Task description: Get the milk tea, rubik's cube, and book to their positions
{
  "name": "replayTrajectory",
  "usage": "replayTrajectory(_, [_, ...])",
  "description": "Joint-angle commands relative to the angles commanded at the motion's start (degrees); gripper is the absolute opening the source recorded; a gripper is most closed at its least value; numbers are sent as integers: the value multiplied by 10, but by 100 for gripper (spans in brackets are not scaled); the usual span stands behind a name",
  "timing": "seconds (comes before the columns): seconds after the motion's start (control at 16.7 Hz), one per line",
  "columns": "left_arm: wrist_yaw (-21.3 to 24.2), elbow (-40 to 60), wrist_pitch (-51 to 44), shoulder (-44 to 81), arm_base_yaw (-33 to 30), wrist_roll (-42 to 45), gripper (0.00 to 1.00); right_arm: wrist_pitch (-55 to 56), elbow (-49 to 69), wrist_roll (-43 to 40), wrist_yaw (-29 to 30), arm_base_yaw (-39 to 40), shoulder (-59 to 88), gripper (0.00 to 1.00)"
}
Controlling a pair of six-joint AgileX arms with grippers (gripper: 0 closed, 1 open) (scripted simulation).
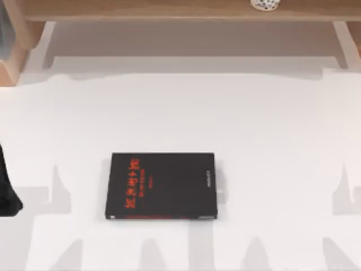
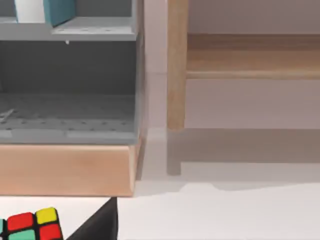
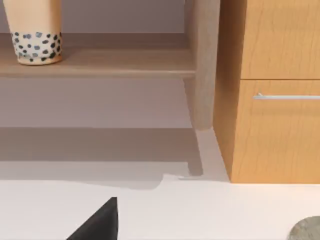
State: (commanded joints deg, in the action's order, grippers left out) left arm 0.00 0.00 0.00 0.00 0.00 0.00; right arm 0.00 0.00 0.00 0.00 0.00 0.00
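The milk tea (image 3: 35,35), a tan cup with dark spots at its base, stands on the wooden shelf (image 3: 125,62); its spotted base is at the top view's far edge. The rubik's cube (image 2: 31,227) lies on the white table beside a black part of my left gripper (image 2: 97,226). The light-blue book (image 2: 57,10) stands in the upper compartment of a grey rack (image 2: 90,35). My left arm (image 1: 7,192) is at the table's left edge. A black part of my right gripper (image 3: 97,222) hangs low over the table.
A black book with red lettering (image 1: 161,186) lies flat in the middle of the table. A wooden cabinet with a drawer handle (image 3: 285,96) stands right of the shelf post (image 3: 202,75). A grey round thing (image 3: 307,231) lies near it.
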Motion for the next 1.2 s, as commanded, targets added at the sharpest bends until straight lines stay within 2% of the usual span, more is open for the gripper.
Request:
replayTrajectory(0.24, [0, 0, 0, 0, 0, 0, 100, 10, 15, 0, 6, 6, 18, 100])
replayTrajectory(0.48, [0, 0, 0, 0, 0, 0, 100, 62, 96, 1, 39, 39, 127, 100])
replayTrajectory(0.72, [0, 0, 0, 0, 0, 0, 100, 141, 219, 1, 92, 88, 326, 100])
replayTrajectory(1.2, [0, 0, 0, 0, 0, 0, 100, 308, 482, -6, 208, 193, 815, 100])
